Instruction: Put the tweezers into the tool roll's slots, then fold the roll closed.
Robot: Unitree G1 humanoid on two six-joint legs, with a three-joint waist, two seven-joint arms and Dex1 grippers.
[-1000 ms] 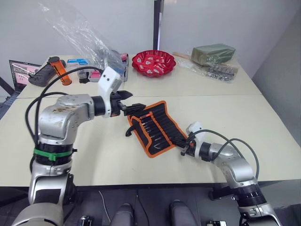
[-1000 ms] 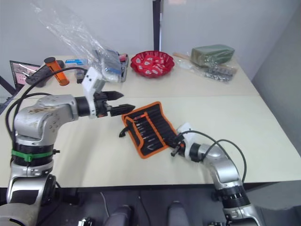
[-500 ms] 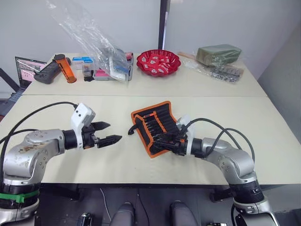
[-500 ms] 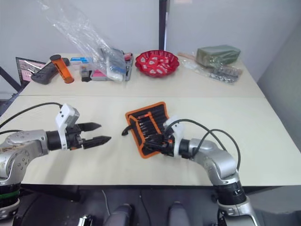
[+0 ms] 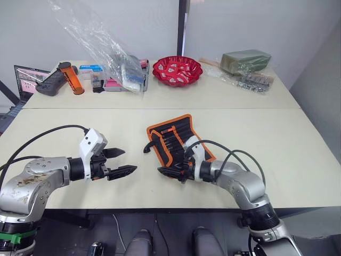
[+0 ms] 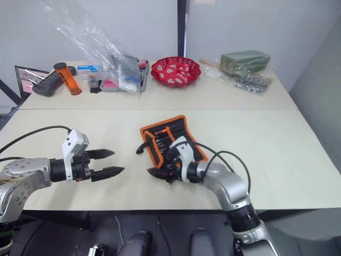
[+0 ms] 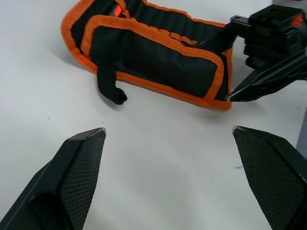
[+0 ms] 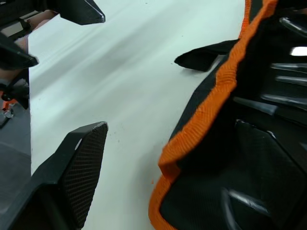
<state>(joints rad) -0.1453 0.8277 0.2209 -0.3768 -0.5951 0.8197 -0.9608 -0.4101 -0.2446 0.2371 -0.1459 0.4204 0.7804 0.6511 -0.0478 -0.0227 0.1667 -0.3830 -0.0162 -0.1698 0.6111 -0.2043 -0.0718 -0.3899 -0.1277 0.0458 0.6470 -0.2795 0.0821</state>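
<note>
The tool roll [image 5: 175,140] lies on the pale surface [image 5: 277,144], tweezers [image 8: 283,76] tucked inside. The right tool [image 5: 171,172] is spread apart at its near edge. The left tool [image 5: 118,162] waits apart, empty. Slide one finger under the orange edge, pinch, then fold slowly.

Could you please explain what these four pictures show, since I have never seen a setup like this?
A two-armed robot stands at a pale table. Two pictures come from cameras on its head, two from cameras on its wrists. The left gripper hangs open over bare tabletop, holding nothing. The right gripper is open at the near edge of a black tool roll with orange edging, tweezers tucked in its slots. The near edge looks lifted against one finger. At the back lie a red bowl, plastic bags and an orange bottle.
</note>
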